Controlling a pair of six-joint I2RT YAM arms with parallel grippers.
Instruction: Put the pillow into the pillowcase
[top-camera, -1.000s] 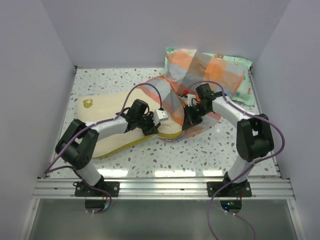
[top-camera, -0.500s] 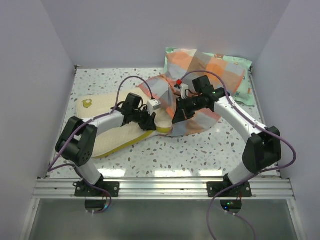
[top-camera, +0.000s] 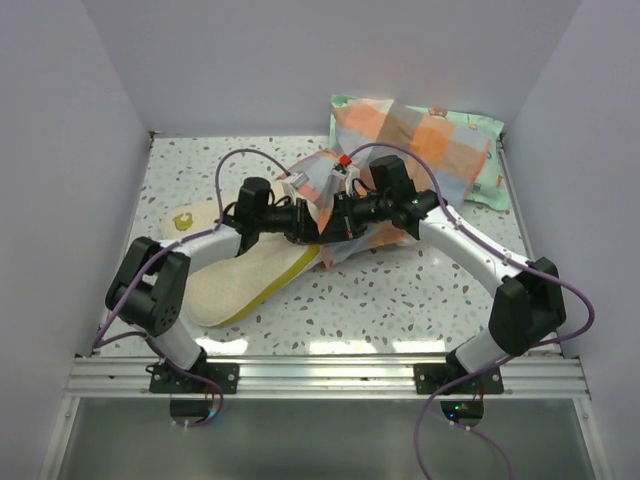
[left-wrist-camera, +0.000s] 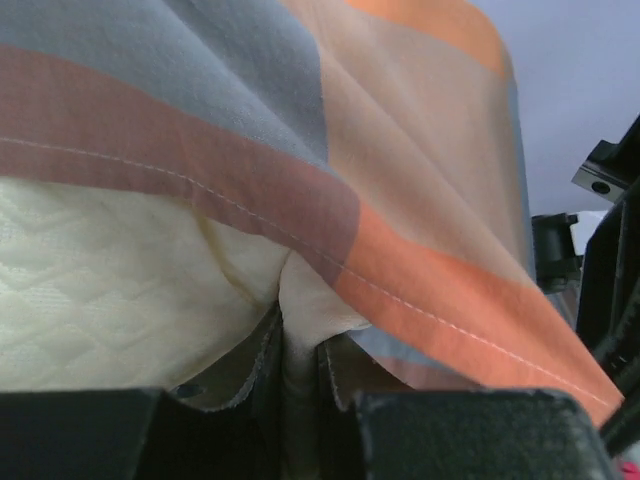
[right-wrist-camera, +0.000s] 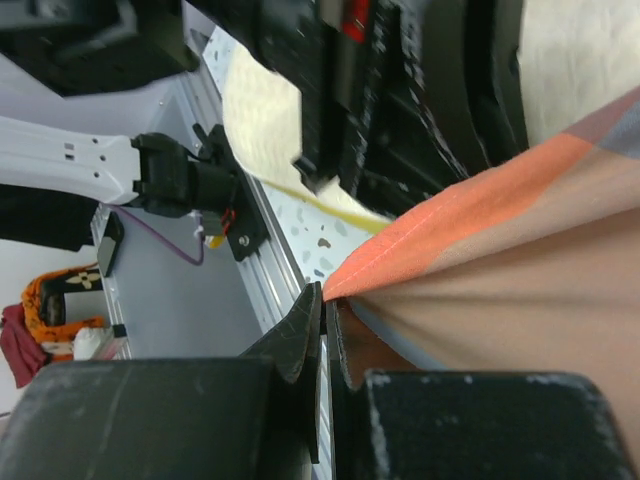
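- Nearest the arm bases lies the pillow (top-camera: 240, 285), on the speckled surface (top-camera: 400, 290), its far-right end lifted off it by the left gripper; its long axis runs on a diagonal from near-left to far-right; the corner with the small logo (top-camera: 183, 220) sits at the left, away from the case.
- The pillow's far-right end points into the mouth of the pillowcase (top-camera: 420, 140) and is cut off there; how deep it reaches under the cloth cannot be made out from above, as both wrists crowd over that spot.
- The left gripper (left-wrist-camera: 300, 345) is clamped on the pillow; in the left wrist view its jaws stand nearly together with a pinched fold of quilted cream fabric between them, and the stitched hem of the pillowcase drapes just above.
- The right gripper (right-wrist-camera: 322, 300) is pinched tight on the pillowcase, its jaws together on the orange corner of the hem; the two grippers sit just beside each other at the middle of the surface.
- Farther back, the pillowcase trails to the far right and lies over a mint-green pillow (top-camera: 487, 180), hiding most of it; only green edges show.
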